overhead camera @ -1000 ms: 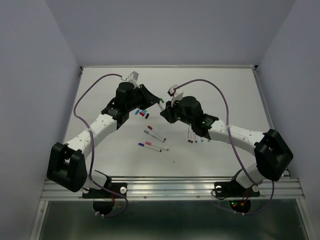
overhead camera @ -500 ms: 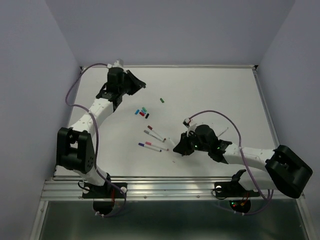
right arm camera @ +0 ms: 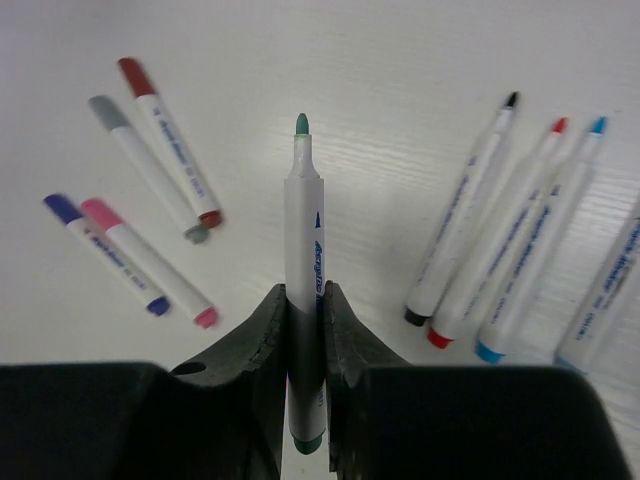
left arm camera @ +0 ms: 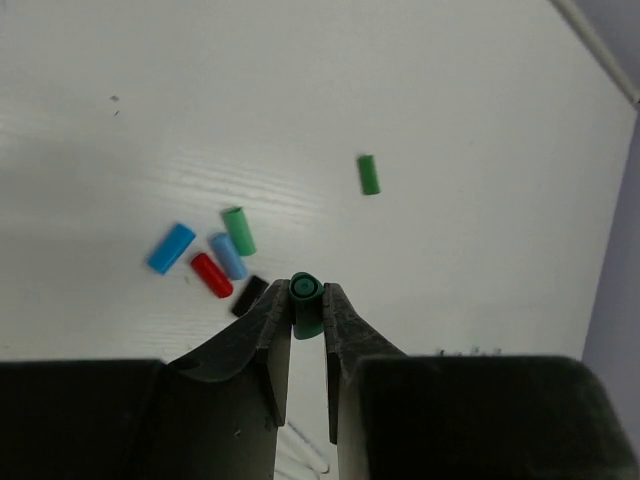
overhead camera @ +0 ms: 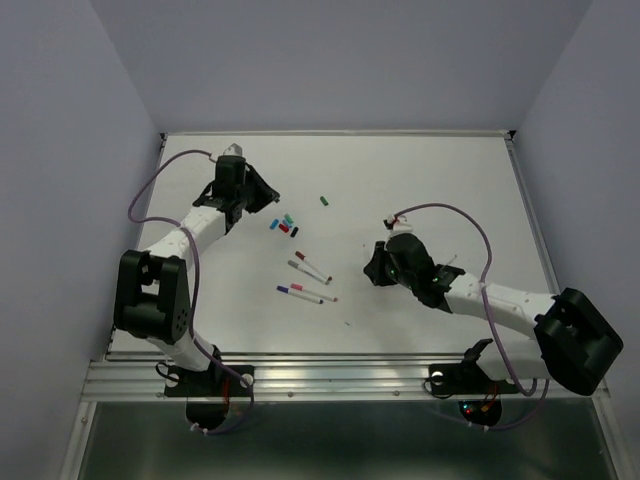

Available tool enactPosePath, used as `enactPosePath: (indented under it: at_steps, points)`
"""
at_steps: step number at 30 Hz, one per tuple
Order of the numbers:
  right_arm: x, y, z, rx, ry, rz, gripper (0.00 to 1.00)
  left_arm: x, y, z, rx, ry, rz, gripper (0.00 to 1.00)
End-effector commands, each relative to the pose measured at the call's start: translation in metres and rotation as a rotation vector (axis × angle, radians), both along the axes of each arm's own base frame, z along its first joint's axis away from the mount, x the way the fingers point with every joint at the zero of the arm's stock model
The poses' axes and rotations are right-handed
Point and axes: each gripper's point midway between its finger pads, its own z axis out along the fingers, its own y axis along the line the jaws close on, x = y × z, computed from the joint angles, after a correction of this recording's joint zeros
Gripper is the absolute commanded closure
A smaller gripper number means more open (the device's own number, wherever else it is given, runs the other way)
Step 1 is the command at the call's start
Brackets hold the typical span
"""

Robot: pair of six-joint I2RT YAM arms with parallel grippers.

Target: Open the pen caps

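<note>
Jaws of the left gripper (left arm camera: 307, 310) were clamped on a dark green cap (left arm camera: 305, 289), a short stubby cylinder seen end-on. Five loose caps lay clustered on the table (left arm camera: 450, 80) beyond it: blue (left arm camera: 171, 248), red (left arm camera: 211, 275), light blue (left arm camera: 228, 256), green (left arm camera: 239, 231) and black (left arm camera: 249, 295). Another green cap (left arm camera: 369, 174) lay apart to the right.

Four pens lay capped in purple (right arm camera: 60, 207), pink (right arm camera: 97, 212), grey (right arm camera: 104, 110) and red (right arm camera: 133, 75). The right gripper (right arm camera: 305, 300) was closed on a white pen barrel (right arm camera: 304, 230) with a bare green tip. Four uncapped pens (right arm camera: 500, 230) lay side by side to its right, the visible tips black, red and blue.
</note>
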Motion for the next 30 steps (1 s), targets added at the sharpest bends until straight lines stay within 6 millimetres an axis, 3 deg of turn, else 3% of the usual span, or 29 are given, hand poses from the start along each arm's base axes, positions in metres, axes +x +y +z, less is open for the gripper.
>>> enactPosePath:
  at_steps: [1, 8, 12, 20, 24, 25, 27, 28, 30]
  points:
    - [0.036, -0.045, 0.004, -0.159, -0.044, -0.256, 0.99, -0.029, 0.014, -0.052, 0.104, 0.154, 0.002, 1.00]
    - [0.039, -0.079, -0.015, -0.264, 0.008, -0.366, 0.95, -0.054, 0.025, -0.089, 0.174, 0.253, 0.010, 1.00]
    - [0.037, -0.085, -0.024, -0.277, 0.028, -0.387, 0.92, -0.060, 0.019, -0.107, 0.175, 0.308, -0.019, 1.00]
    - [0.042, -0.097, -0.031, -0.314, 0.039, -0.416, 0.86, -0.061, 0.008, -0.111, 0.189, 0.332, -0.020, 1.00]
    - [0.043, -0.095, -0.033, -0.315, 0.046, -0.412, 0.77, -0.062, 0.006, -0.111, 0.192, 0.344, -0.022, 0.92]
    - [0.043, -0.093, -0.032, -0.307, 0.047, -0.405, 0.72, -0.063, 0.004, -0.111, 0.193, 0.344, -0.027, 0.82]
    - [0.043, -0.090, -0.030, -0.296, 0.048, -0.396, 0.69, -0.063, 0.003, -0.110, 0.192, 0.346, -0.028, 0.79]
    - [0.044, -0.088, -0.025, -0.282, 0.041, -0.391, 0.65, -0.065, 0.002, -0.109, 0.191, 0.349, -0.027, 0.54]
    - [0.043, -0.088, -0.022, -0.274, 0.036, -0.391, 0.54, -0.065, 0.002, -0.107, 0.188, 0.347, -0.027, 0.44]
